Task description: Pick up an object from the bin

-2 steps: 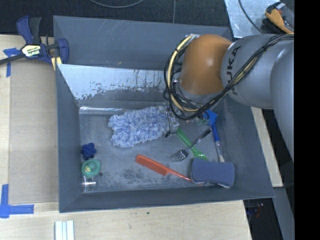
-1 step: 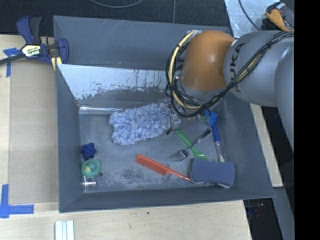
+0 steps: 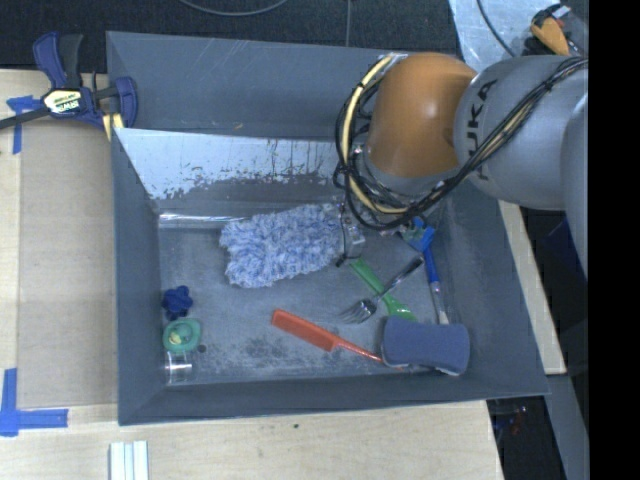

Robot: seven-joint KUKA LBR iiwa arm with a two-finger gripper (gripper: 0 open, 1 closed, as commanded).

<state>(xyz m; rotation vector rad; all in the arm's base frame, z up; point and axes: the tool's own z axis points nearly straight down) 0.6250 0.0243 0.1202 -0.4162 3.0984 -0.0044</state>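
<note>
A grey robot arm leans into the metal bin (image 3: 135,268) from the right, its orange wrist cover (image 3: 415,118) and looped cables (image 3: 352,128) hanging over the back of the floor and hiding most of the tool below. The gripper (image 3: 349,240) shows as a sliver of metal under that cover, low at the right edge of a fluffy blue cloth (image 3: 275,248) that lies crumpled near the rear slope. From this side it seems to touch the cloth's fringe, though the wrist shades the spot, and whether the gripper is spread or closed I cannot tell. The cloth looks the likely choice for good reason: it is the bulkiest and softest thing here, standing proud of the floor where a pinch can bite, and it lies apart from the rest. Just right of the gripper a green plastic utensil (image 3: 372,278), a long blue-handled tool (image 3: 430,268) and a small metal fork (image 3: 358,312) lie flat and crossed, thin things that would be hard to nip off bare metal. Nearer the front an orange comb (image 3: 318,332) points toward a dark blue sponge-like block in the right corner. Well apart, in the front left corner, sit a small blue piece (image 3: 177,300) and a clear jar with a green cap (image 3: 181,338). Nothing is lifted yet.
</note>
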